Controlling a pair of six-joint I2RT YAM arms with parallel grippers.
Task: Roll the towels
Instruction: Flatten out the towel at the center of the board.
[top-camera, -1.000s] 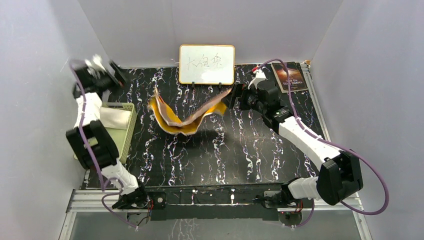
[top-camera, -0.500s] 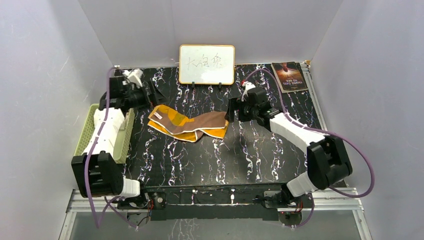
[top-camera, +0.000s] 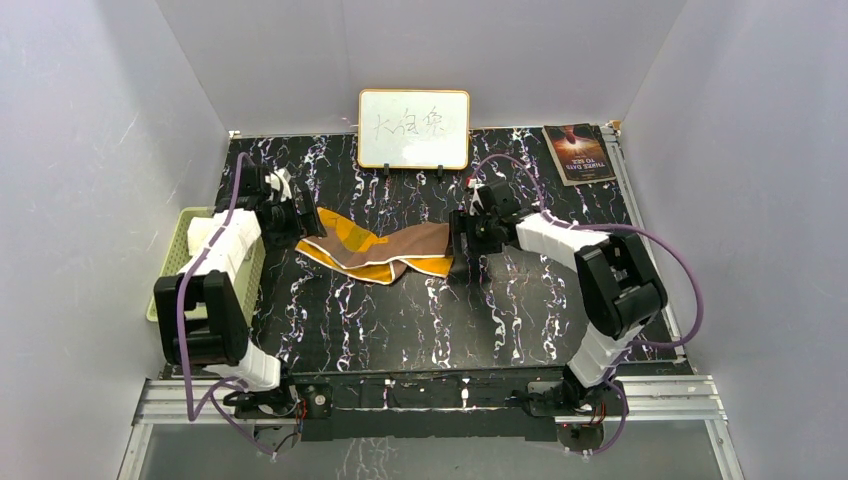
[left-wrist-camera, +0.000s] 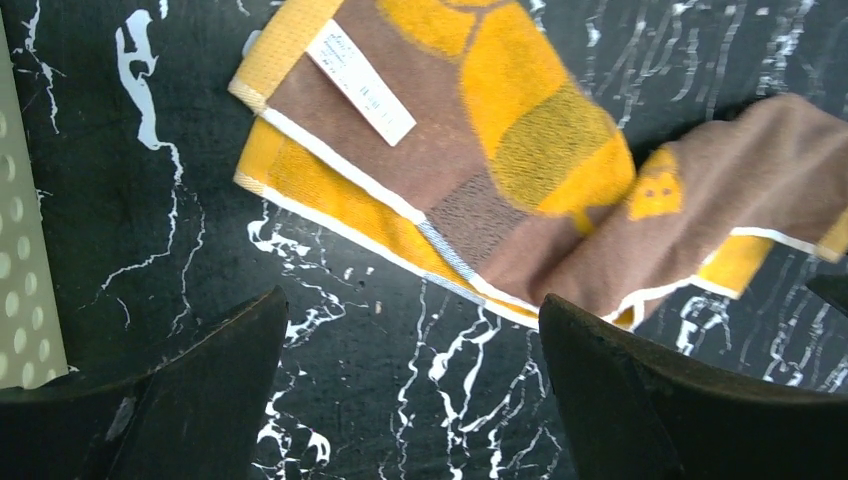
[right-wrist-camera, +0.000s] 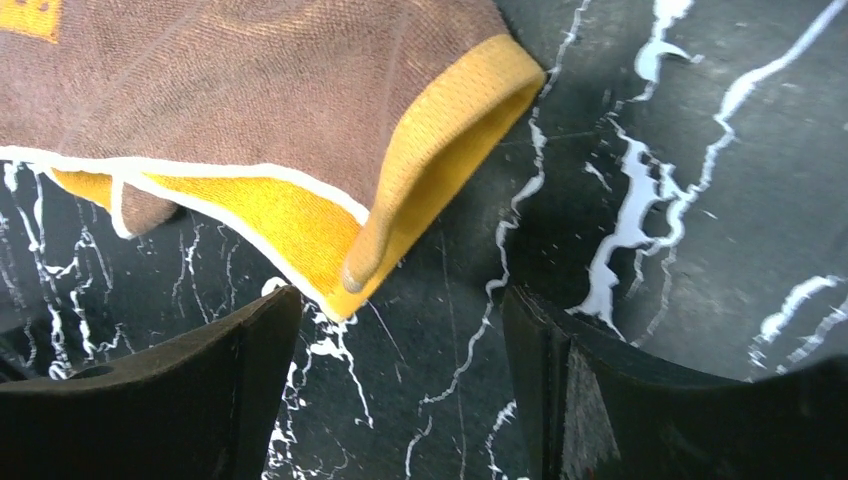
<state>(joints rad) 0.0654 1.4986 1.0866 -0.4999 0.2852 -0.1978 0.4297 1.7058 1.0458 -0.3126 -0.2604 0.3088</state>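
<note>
Now the left gripper (left-wrist-camera: 410, 310) and right gripper (right-wrist-camera: 400, 300), jaws parted and empty, are flanking the rumpled orange-and-brown towel (top-camera: 375, 245), likely needing to pinch its ends and flatten it.

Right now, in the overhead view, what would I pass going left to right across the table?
basket → left gripper → orange-brown cloth → right gripper → booklet

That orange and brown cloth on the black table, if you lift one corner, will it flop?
Probably floppy: the orange-and-brown cloth lies twisted with overlapping folds, so a lifted corner would likely leave the rest sagging. Pushed, it would probably bunch rather than slide. It looks thin, so likely light.
</note>
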